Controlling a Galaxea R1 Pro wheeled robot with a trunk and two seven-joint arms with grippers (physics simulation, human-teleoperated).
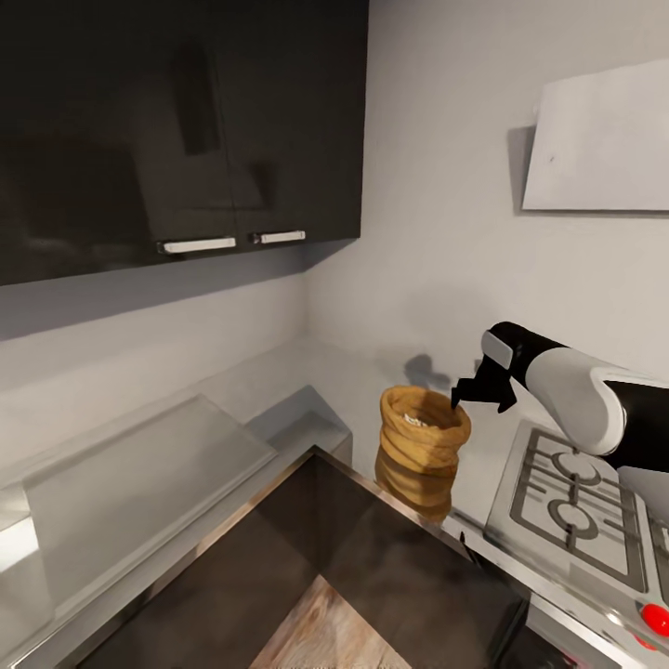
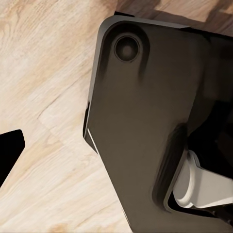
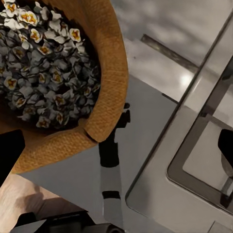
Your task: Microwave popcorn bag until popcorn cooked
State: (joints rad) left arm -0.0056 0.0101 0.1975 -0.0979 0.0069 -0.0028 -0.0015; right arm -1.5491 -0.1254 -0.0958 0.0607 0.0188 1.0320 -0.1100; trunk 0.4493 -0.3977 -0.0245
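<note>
Kitchen corner, head view: dark cabinets point(image 1: 177, 121) above; grey countertop point(image 1: 139, 474) below; hood point(image 1: 604, 139) on the right wall; hob point(image 1: 571, 506) beneath it.

Right arm point(image 1: 576, 395): reached in over the hob; right gripper point(image 1: 460, 395) sat just beside the bag rim; jaws stood apart, nothing between them; dark fingertips point(image 3: 8, 155) showed at the wrist view's edges.

Left gripper: hung over wood floor point(image 2: 43, 73) beside a dark part of the robot point(image 2: 145, 121); one fingertip point(image 2: 9, 150) visible; I could not tell the jaw state.

Bag point(image 1: 424, 437): upright on the countertop in the corner, near the hob; tan cloth, wrinkled in folds, rolled rim point(image 3: 109, 68); I judged it light and soft, likely to buckle under a squeeze at the middle; the rolled rim looked the firmest hold; kept upright, it should not spill.

Popcorn point(image 3: 46, 73): small whitish pieces heaped inside the bag; loose and light, I judged.
</note>
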